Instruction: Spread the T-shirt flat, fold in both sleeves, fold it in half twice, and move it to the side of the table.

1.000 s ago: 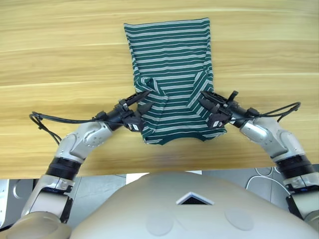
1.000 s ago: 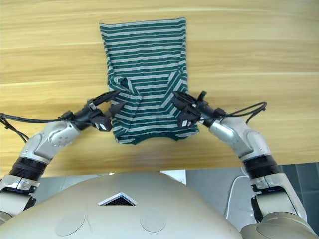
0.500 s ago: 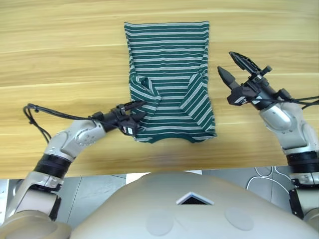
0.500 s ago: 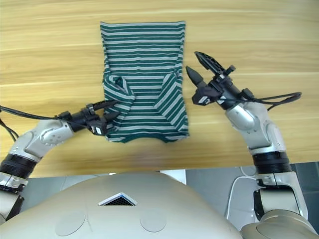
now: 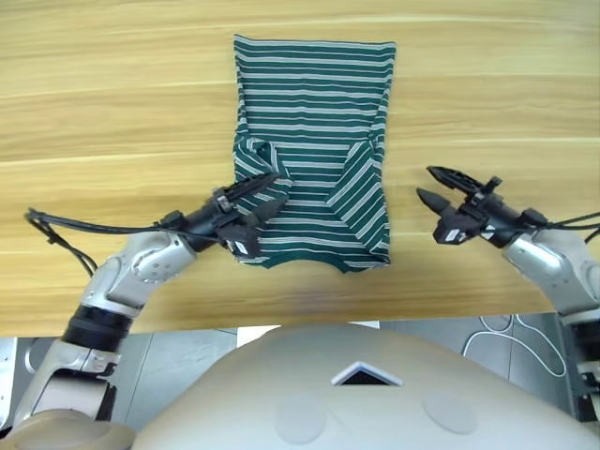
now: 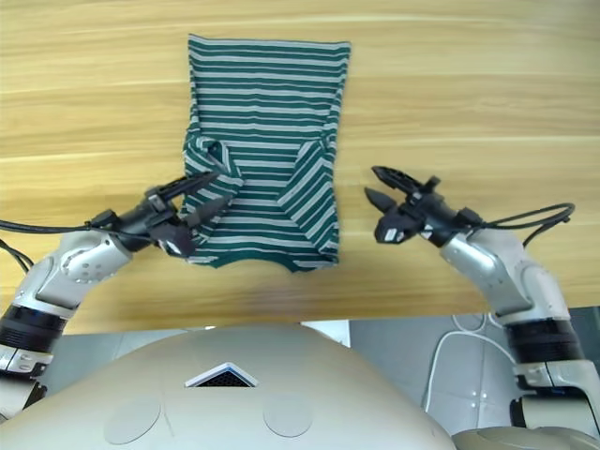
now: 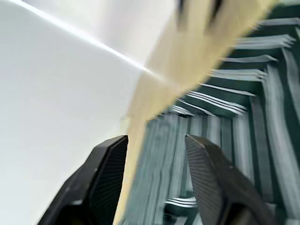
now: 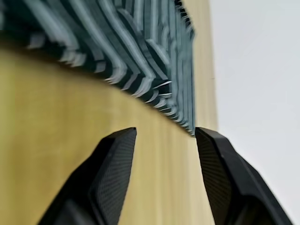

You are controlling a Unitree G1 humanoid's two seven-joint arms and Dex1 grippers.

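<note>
gaping, left fingers (image 5: 251,185) overlap the t-shirt (image 5: 314,112); right fingers (image 5: 453,174) gape alongside it.

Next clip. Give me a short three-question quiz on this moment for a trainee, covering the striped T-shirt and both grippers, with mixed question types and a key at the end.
1. Multiple choice: where is the right gripper?
A. Over the bare table, to the right of the T-shirt
B. Clamped on the collar
C. Under the far hem
2. True or false: both sleeves are folded in over the T-shirt's body.
3. Fill in: the left gripper, at the T-shirt's near left part, is ___ (open or shut).

Key: 1 A; 2 true; 3 open.
</note>
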